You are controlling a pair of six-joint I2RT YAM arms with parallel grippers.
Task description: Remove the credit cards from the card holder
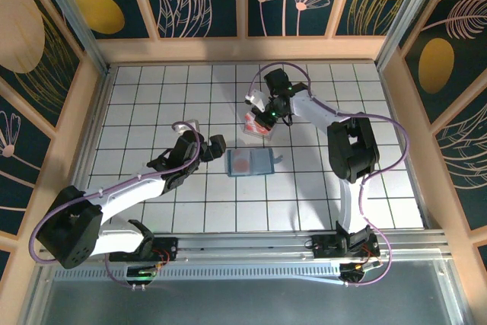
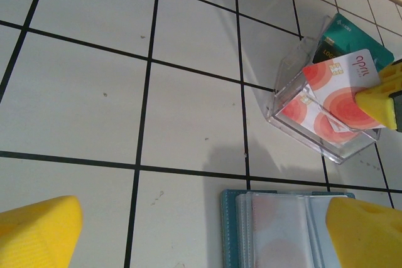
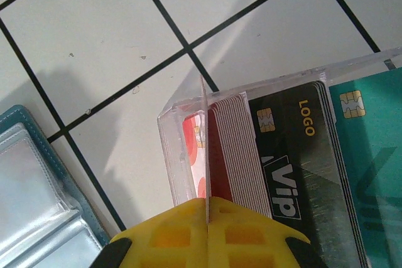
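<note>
Looking from above, the card holder (image 1: 251, 163) lies open mid-bench, a reddish card (image 1: 242, 162) in its sleeve not yet out; the left fingers (image 1: 204, 142) hang spread wide beside it, and the right arm (image 1: 312, 108) reaches over a clear tray (image 1: 248, 128). The left wrist view has the right fingers (image 2: 383, 95) pinching a red-blotched card (image 2: 339, 83) above that tray. The right wrist view shows several credit cards (image 3: 295, 149) stacked there, so the job seems well along.
</note>
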